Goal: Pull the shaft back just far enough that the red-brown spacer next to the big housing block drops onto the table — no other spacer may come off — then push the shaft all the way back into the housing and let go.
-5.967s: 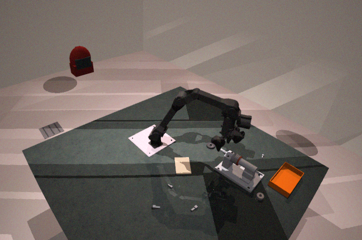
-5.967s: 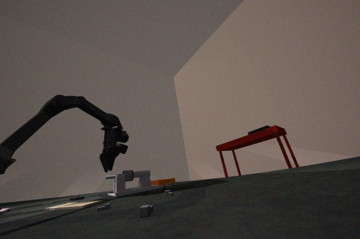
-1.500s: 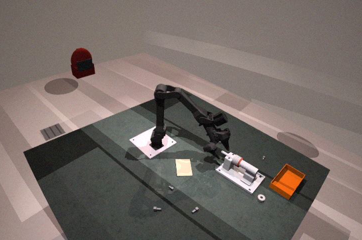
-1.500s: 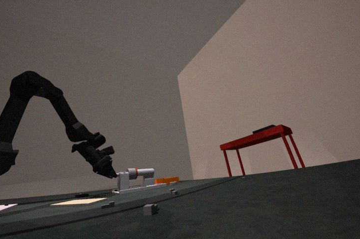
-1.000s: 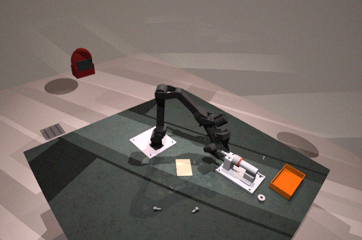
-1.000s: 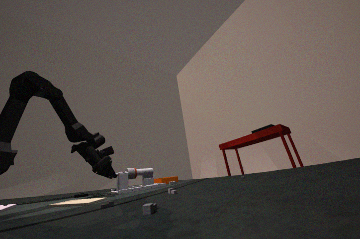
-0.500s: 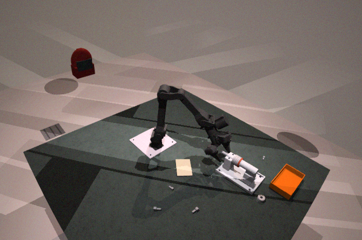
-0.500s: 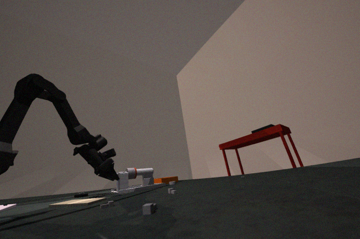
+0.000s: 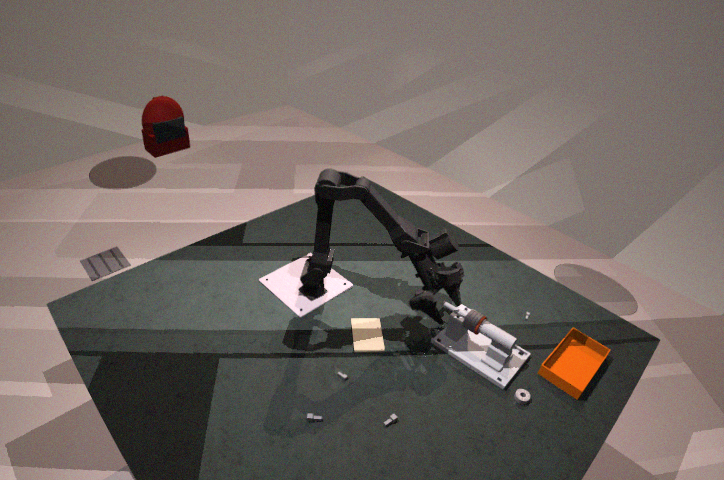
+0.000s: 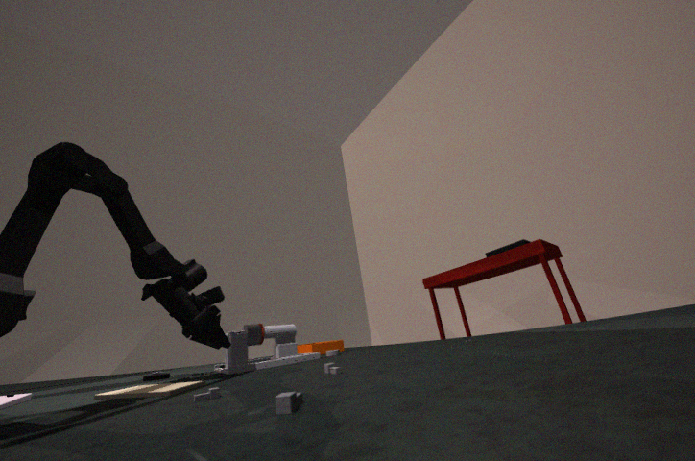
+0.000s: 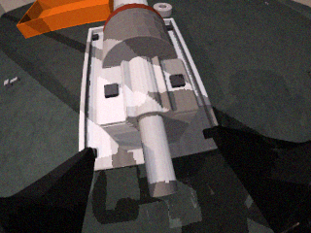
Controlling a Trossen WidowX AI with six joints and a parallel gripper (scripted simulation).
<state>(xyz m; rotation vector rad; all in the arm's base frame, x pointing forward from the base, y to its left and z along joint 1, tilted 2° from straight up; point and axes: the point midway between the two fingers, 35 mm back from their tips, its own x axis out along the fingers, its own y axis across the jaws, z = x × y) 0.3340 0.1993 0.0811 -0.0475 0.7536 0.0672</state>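
The pale shaft [image 11: 158,157] [image 9: 449,306] sticks out of the near support block [image 11: 111,108] [image 10: 236,352] toward my gripper. My gripper [image 11: 154,143] [image 9: 449,313] is open and empty; in the wrist view its fingers stand wide apart on either side of the protruding shaft, not touching it. Several grey spacers [image 11: 138,31] [image 9: 471,317] sit on the shaft beyond the support block. The red-brown spacer [image 9: 479,323] [image 10: 260,333] [image 11: 127,7] is behind them, against the big white housing block [image 9: 499,335] [image 10: 280,331]. The shaft inside the housing is hidden.
The fixture stands on a white base plate [image 9: 465,362]. An orange tray [image 9: 557,382] [image 11: 68,21] and a grey ring [image 9: 522,396] [image 11: 163,9] lie beyond it. A cream pad [image 9: 367,343] and small bolts [image 9: 314,417] [image 9: 390,420] [image 9: 527,315] lie on the table.
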